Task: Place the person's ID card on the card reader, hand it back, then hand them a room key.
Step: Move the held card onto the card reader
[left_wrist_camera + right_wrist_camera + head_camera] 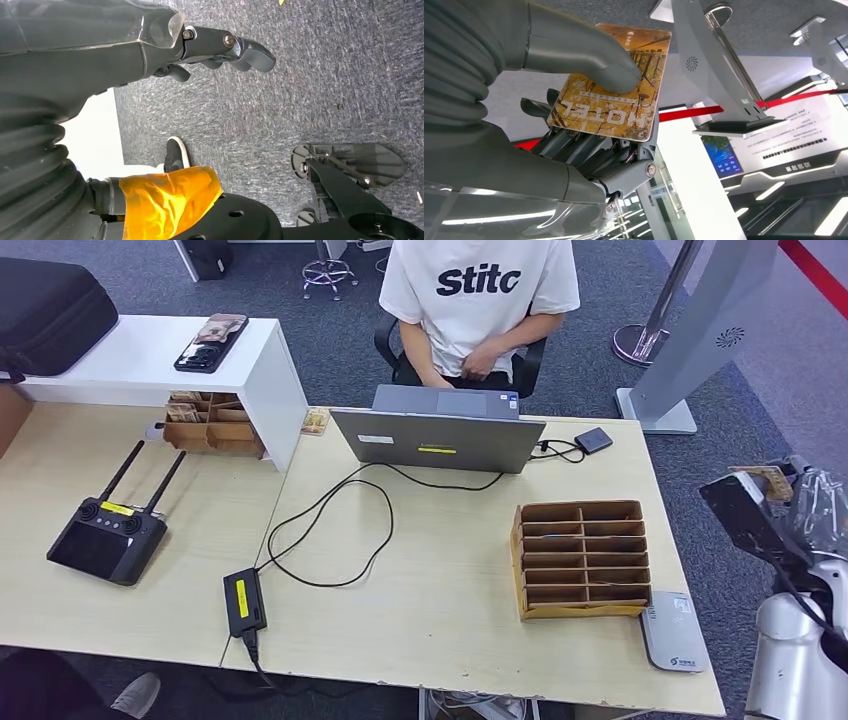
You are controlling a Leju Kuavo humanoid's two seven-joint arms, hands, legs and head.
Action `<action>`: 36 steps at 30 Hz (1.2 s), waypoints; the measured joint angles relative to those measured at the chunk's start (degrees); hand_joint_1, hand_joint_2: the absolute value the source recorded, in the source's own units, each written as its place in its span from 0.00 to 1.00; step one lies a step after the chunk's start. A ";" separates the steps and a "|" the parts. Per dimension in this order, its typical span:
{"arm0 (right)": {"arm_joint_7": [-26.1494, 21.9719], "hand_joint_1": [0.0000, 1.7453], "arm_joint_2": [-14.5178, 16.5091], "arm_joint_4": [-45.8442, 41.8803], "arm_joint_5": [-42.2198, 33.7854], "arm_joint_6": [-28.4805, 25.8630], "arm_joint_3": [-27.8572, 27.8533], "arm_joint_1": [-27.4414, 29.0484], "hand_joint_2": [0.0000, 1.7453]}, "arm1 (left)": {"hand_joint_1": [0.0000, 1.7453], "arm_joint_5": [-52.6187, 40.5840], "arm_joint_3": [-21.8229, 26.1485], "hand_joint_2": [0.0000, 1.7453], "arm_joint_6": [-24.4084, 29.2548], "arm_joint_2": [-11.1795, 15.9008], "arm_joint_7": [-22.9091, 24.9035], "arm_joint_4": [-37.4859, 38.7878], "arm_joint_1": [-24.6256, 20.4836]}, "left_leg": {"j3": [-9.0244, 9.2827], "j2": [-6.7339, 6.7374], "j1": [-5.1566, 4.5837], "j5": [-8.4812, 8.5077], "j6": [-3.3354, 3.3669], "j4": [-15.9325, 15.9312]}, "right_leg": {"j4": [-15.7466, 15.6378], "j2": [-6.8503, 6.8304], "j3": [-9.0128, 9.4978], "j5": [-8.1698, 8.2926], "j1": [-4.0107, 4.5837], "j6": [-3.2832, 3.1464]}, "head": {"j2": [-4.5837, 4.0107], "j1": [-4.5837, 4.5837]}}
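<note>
My right hand (805, 502) is raised beyond the table's right edge and holds a brown-and-yellow room key card (763, 480). In the right wrist view the thumb (589, 57) presses this card (616, 95), printed "HOTEL", against the darker fingers. The grey card reader (672, 632) lies on the table's near right corner with nothing on it. The person in a white shirt (478, 290) sits behind the laptop, hands in their lap. My left hand (210, 50) hangs over the carpet, fingers loosely apart and holding nothing.
A wooden slotted organizer (582, 558) stands next to the reader. An open laptop (440, 435), its cable and a power brick (243, 600) take up the table's middle. A black remote controller (108, 538) lies at the left. A small card (316, 421) rests by the white shelf (255, 360).
</note>
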 joint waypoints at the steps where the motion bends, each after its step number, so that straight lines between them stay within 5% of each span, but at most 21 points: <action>1: -0.15 1.00 0.01 -0.27 -0.16 -0.08 -0.22 0.56 1.00 | 0.00 0.26 0.00 1.00 0.02 -0.01 0.00 -0.01 0.01 | 0.00 -0.01 0.00 0.00 0.00 0.00 | 0.00 -0.02 0.01 0.00 0.00 0.00 | 0.00 0.00; 21: -6.97 1.00 9.65 -13.26 -10.10 -0.71 -6.12 19.17 1.00 | 0.00 5.07 0.00 1.00 1.23 -1.02 -0.07 0.01 0.22 | -0.03 -0.01 0.01 -0.06 -0.03 -0.03 | 0.00 -0.02 -0.01 -0.08 0.01 0.03 | 0.00 -0.01; 36: -6.42 1.00 12.58 -12.55 -11.49 1.81 -8.45 22.28 1.00 | 0.00 5.13 0.00 1.00 1.25 -1.09 -0.15 0.01 0.24 | -0.02 0.00 0.00 -0.08 0.00 -0.03 | 0.00 0.00 -0.01 -0.08 0.00 0.03 | 0.00 -0.01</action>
